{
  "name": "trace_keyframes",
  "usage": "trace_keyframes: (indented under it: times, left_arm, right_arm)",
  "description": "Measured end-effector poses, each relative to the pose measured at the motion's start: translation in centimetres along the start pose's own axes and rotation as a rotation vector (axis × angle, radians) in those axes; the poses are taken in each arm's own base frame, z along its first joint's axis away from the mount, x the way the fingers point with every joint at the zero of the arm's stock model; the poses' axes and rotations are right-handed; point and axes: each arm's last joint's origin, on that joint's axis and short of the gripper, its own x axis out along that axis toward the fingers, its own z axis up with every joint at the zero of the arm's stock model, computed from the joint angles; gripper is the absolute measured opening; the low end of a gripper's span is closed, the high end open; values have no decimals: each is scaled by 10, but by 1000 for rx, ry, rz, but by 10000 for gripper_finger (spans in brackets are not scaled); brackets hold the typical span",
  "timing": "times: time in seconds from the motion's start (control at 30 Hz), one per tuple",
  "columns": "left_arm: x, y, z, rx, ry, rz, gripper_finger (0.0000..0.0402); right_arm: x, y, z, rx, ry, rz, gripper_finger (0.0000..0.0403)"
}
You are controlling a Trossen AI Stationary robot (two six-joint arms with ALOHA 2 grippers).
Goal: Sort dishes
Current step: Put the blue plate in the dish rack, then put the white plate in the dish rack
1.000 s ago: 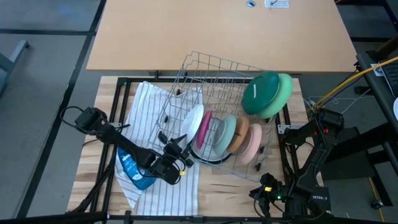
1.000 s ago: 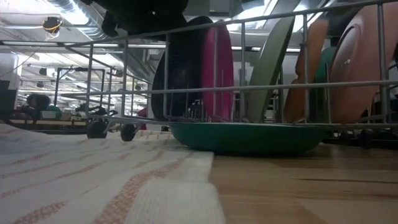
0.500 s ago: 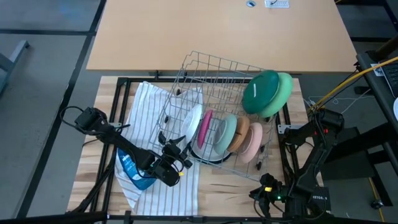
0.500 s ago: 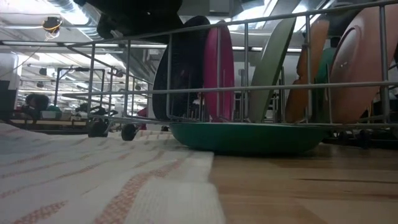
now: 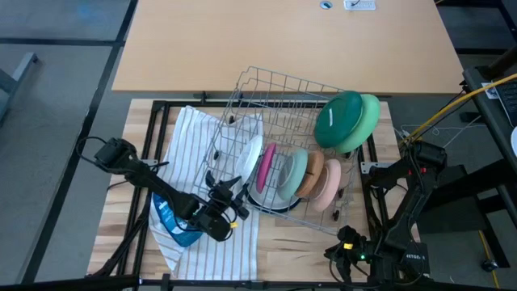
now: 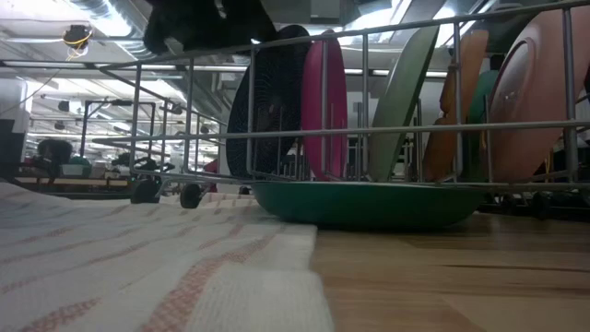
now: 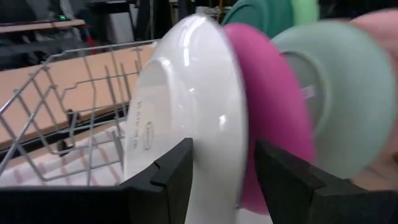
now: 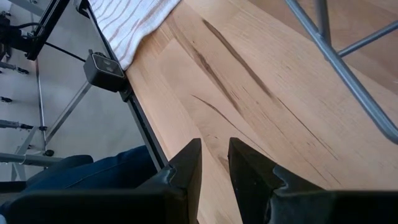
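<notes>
Spanning the near half of the high view, a wooden counter point(image 5: 299, 246) is seen, with a larger tan tabletop point(image 5: 283, 44) beyond it at the far side. A striped cloth point(image 5: 194, 133) is spread over the counter's left part. A grey wire rack point(image 5: 279, 97) is set right of the cloth, tilted, near the counter's middle.

Inside the rack a row of dishes is stood on edge, from left to right: white plate point(image 5: 252, 159), magenta plate point(image 5: 265, 166), sage plate point(image 5: 296, 171), tan plate point(image 5: 312, 173), peach plate point(image 5: 327, 185). A dark green bowl point(image 5: 338, 119) and a light green bowl point(image 5: 367, 117) are leaned together at the rack's far right corner. In the low view a dark green dish point(image 6: 369, 203) is seen lying flat under the upright row.

The left arm is reached across the cloth from the left edge. The left gripper point(image 5: 233, 204) is positioned at the near rim of the white plate; in the left wrist view its fingers point(image 7: 171, 180) are seen spread either side of that rim, straddling it. The plate is not clamped. A blue soap bottle point(image 5: 171, 220) is lying on the cloth beneath this arm.

The right arm is parked at the near right corner. The right gripper point(image 8: 213, 163) is pointed down at bare counter, fingers narrowly apart, nothing held.
</notes>
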Motion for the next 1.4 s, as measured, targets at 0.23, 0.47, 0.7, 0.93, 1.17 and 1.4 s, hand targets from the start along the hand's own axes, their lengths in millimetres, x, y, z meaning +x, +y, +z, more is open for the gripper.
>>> trace_keyframes:
  times: [0.23,0.47,0.7,0.93,1.17,1.4]
  left_arm:
    - [-7,2,11,-15,32,-65,157]
    - [-10,0,11,-17,61,-112,157]
    - [-18,2,19,-10,58,-140,157]
    - [-30,9,37,19,41,-179,157]
    - [-55,6,42,78,116,-404,157]
    - [-78,4,31,151,237,-606,157]
  right_arm:
    - [0,0,0,0,3,0,85]
    - [0,0,0,1,3,-1,85]
    - [0,0,0,0,3,-1,85]
    - [0,0,1,0,-36,9,85]
    - [0,-2,2,-16,-53,-5,85]
    - [-1,-9,6,0,-101,-57,85]
